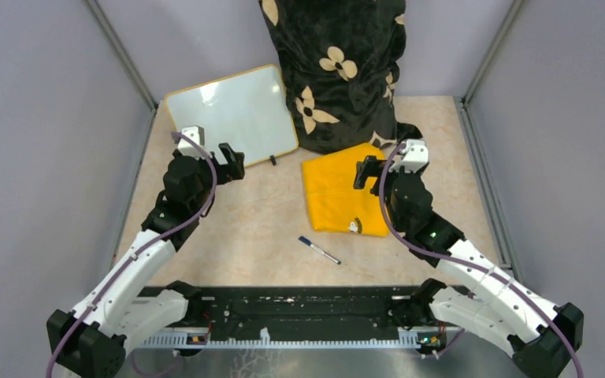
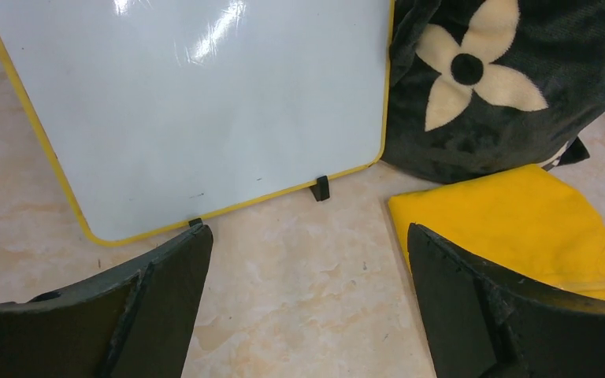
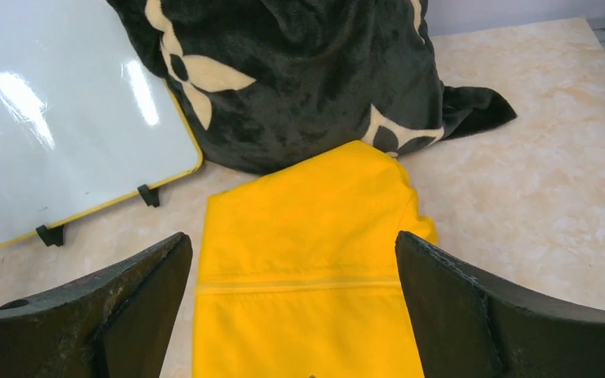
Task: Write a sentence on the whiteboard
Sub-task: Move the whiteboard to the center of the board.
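Walled table (image 1: 252, 244): left gripper (image 2: 309, 236) and right gripper (image 3: 293, 240) gape wide, holding nothing.
Flowered black blanket (image 1: 339, 79) fills the far middle; the whiteboard (image 1: 232, 114) lies far left against it; yellow cloth (image 1: 339, 197) sits right of centre; bare table surrounds the marker (image 1: 319, 250) near the front.

The beige marbled table (image 1: 244, 244) carries four things. The whiteboard (image 1: 232, 110) sits at the far left, its black clips on the near edge. Just right of it a dark flowered blanket (image 1: 339, 71) is heaped. A yellow cloth (image 1: 339, 197) touches the blanket's near side. A marker (image 1: 319, 250) lies alone, nearer.
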